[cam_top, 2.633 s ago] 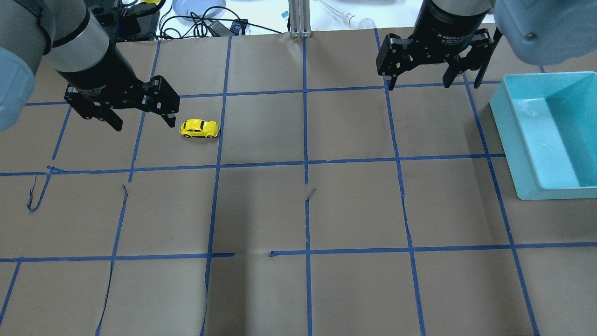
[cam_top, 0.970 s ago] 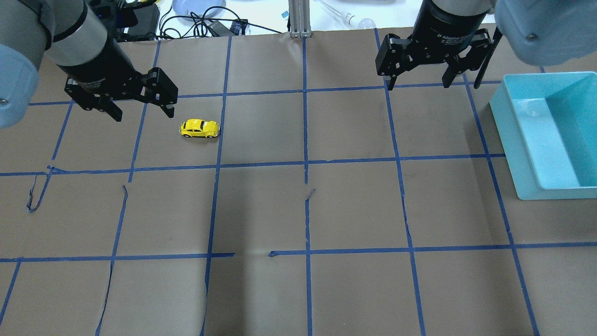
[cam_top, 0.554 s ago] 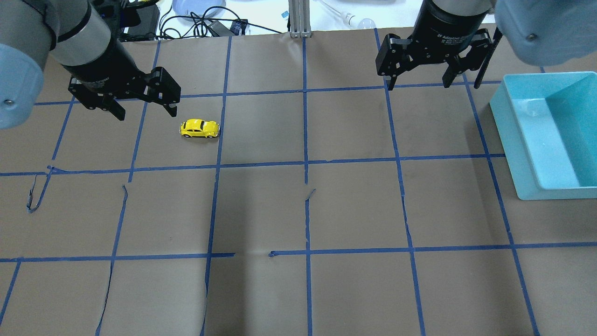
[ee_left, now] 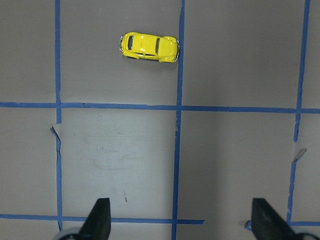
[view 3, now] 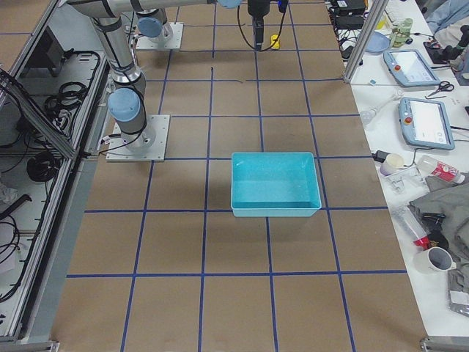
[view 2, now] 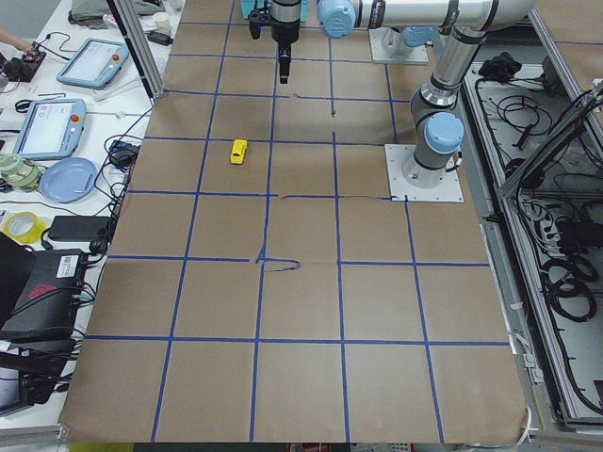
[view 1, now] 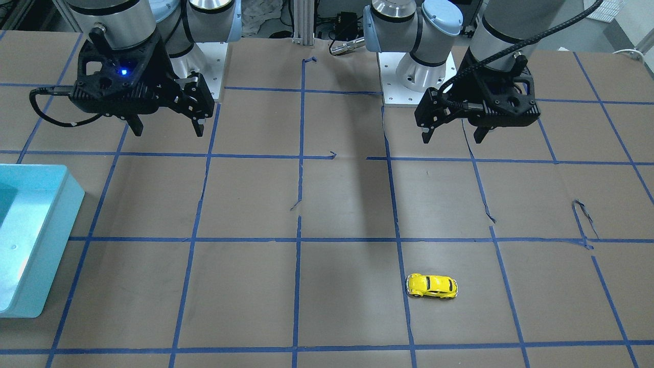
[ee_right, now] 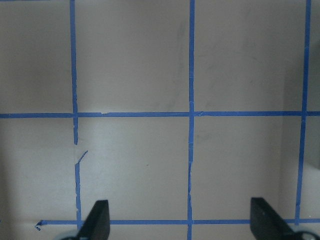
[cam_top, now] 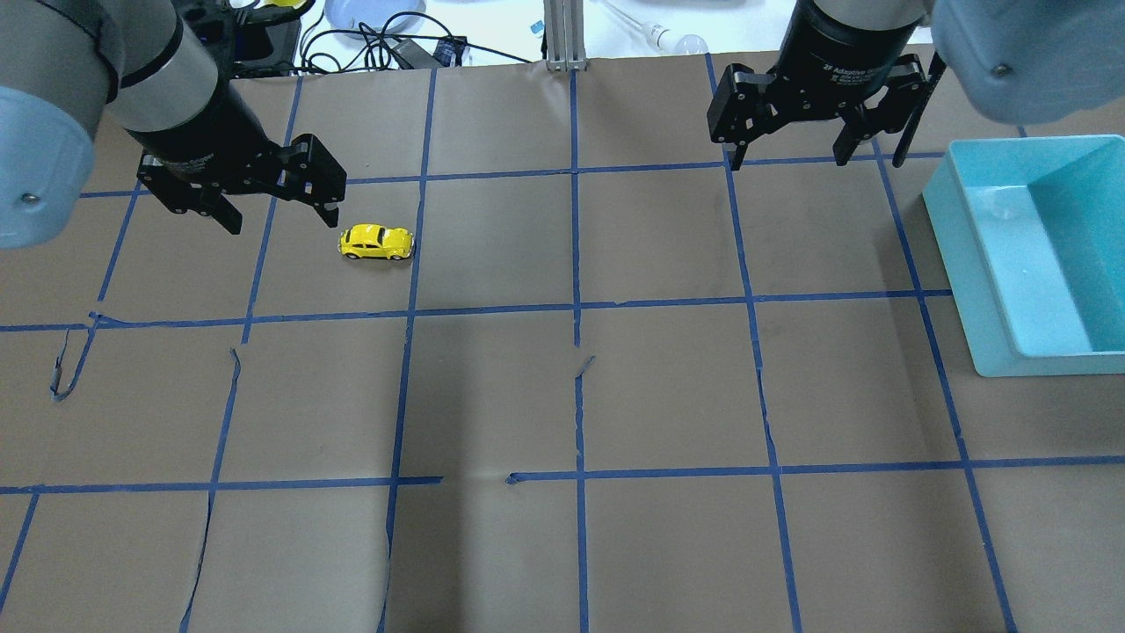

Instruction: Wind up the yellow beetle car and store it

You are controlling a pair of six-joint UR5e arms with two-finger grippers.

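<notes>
Yellow beetle car (cam_top: pixel 376 243), a tiny glossy bright-yellow toy with dark windows, sits on its wheels on the brown paper-covered table (cam_top: pixel 668 387). It is inside one square of the blue tape grid (cam_top: pixel 576 308), with one end just beside a tape line (the left wrist view shows this best). The black two-finger left gripper (cam_top: pixel 281 220) hovers above the paper near the car on the robot's left side, fingers spread wide and holding nothing. In its wrist view the car lies ahead of the fingertips, not between them. The black right gripper (cam_top: pixel 788 161) is likewise spread wide and holds nothing, well apart from the car. It is nearer to the open rectangular teal plastic bin (cam_top: pixel 967 264) at the table's right end. Bare paper and tape lines lie between car and bin, with a few torn tape ends curling up. Past the far edge lie tangled black cables (cam_top: pixel 369 44), a pale blue plate (cam_top: pixel 373 13) and an aluminium post (cam_top: pixel 562 35).
</notes>
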